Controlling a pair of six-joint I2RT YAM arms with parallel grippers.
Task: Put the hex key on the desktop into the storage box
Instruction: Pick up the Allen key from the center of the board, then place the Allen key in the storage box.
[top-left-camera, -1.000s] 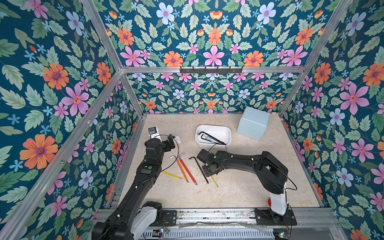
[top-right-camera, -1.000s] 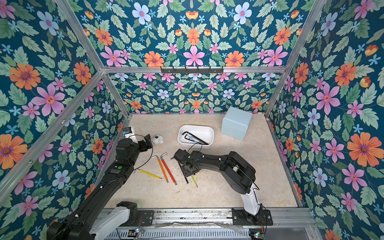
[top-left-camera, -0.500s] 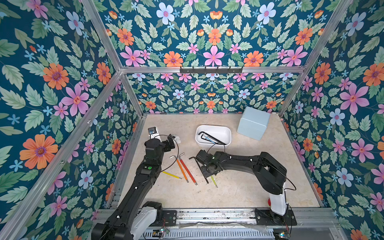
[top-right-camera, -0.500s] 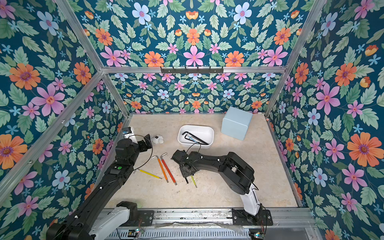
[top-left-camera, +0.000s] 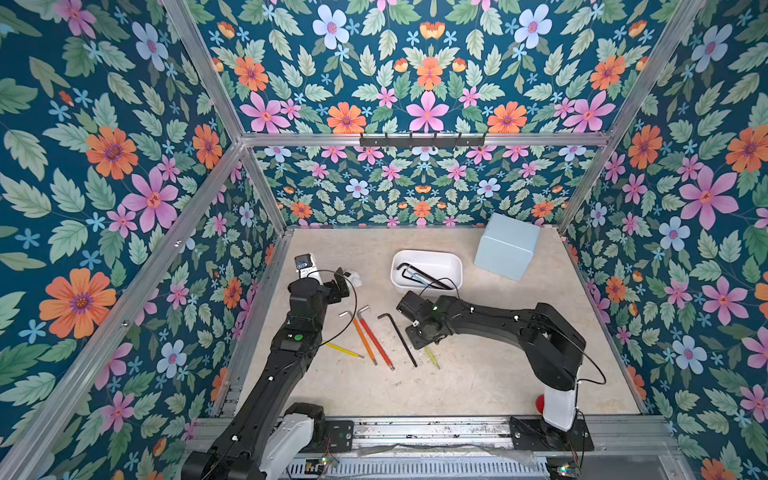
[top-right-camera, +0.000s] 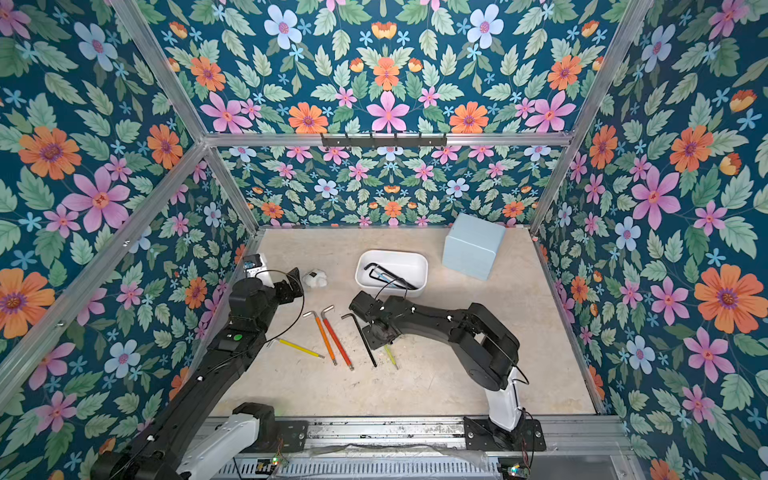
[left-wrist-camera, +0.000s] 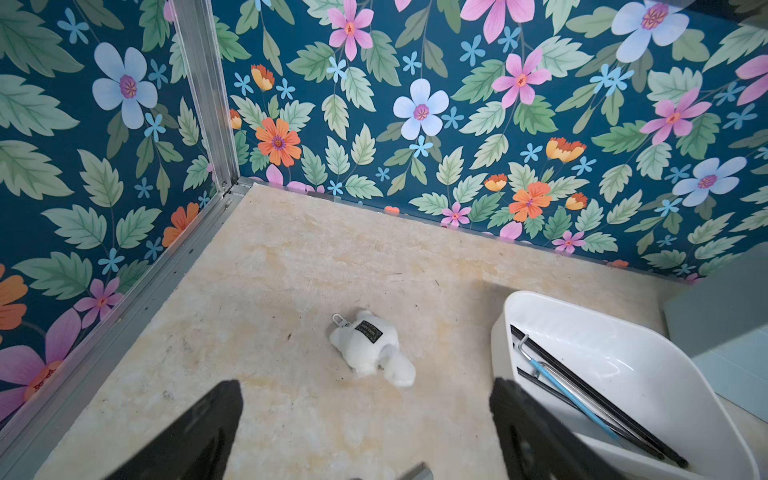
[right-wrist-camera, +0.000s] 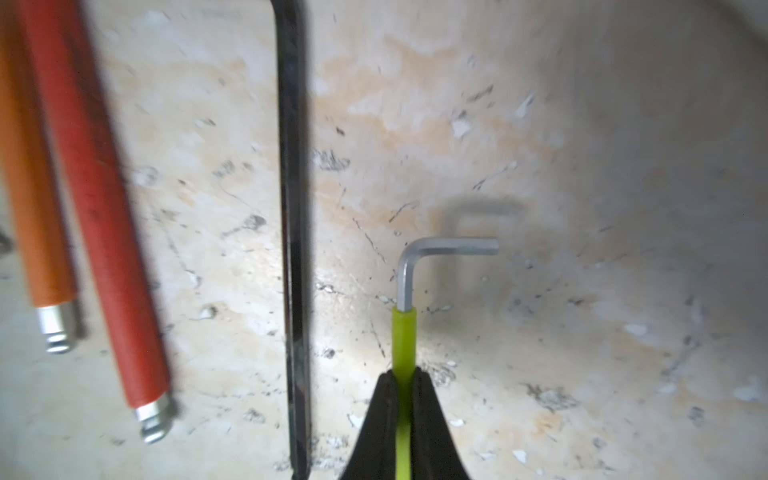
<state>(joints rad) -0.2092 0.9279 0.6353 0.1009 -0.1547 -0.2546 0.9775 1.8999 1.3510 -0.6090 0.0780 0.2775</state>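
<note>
Our right jaws pinch the lime hex key (right-wrist-camera: 404, 332), its long axis running straight ahead of them; the storage box (top-left-camera: 440, 261) lies behind. Left jaws gape, empty.

White plush toy (left-wrist-camera: 368, 345) on beige mottled desktop (left-wrist-camera: 291, 270)
Nearby shallow white plastic storage box (left-wrist-camera: 500, 345) holds black and blue hex keys (left-wrist-camera: 598, 395).

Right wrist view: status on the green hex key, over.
Right gripper shut on green hex key; left gripper open. Key not yet in storage box. Black hex key lies close alongside.
</note>
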